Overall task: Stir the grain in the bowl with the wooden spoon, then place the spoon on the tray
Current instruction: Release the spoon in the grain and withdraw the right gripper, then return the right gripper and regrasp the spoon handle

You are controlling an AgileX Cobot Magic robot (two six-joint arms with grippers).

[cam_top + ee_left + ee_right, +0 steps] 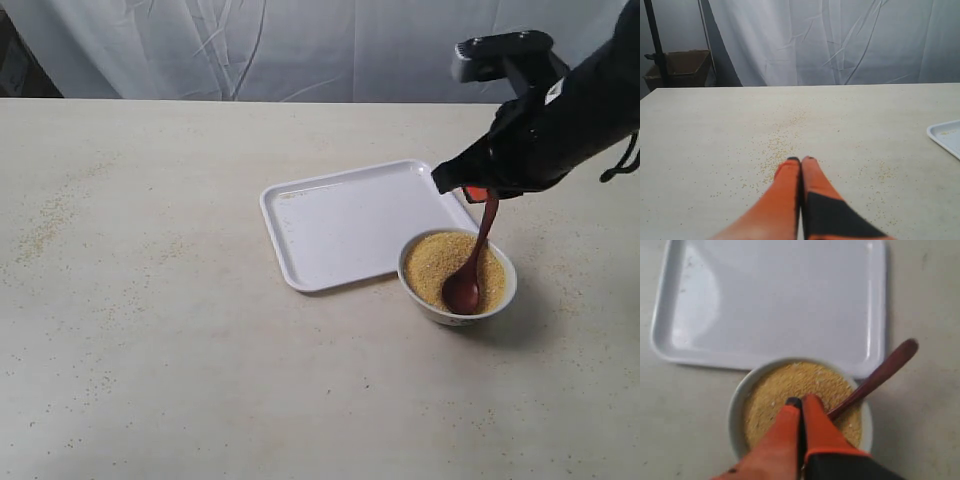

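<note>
While the pale table (150, 350) fills most of the exterior view, a creased white cloth (300, 50) hangs behind its far edge. The white tray (350, 225) lies flat near the middle of the table with nothing on it. The right arm (570, 120), wrapped in black, reaches in from the upper right and ends above the bowl. The small white bowl (438, 314) stands on the table just off the tray's near right corner, close to it; whether the two touch cannot be told. The grain (435, 262) fills the bowl almost to the rim.

The wooden spoon (481, 245) stands with its oval end down in the grain; its handle slants up over the rim, and its tip hangs free above the table beside the tray's edge. The right gripper (801, 402) hovers over the grain with its two orange fingers pressed together and nothing between the tips. The spoon's lower part passes behind one finger, so whether they touch cannot be told.

The left gripper (801, 160) is likewise closed and holds nothing, well above a bare stretch of table. Loose yellow specks (777, 145) are scattered in front of it; a cardboard box (682, 67) sits beyond the table's far corner.
</note>
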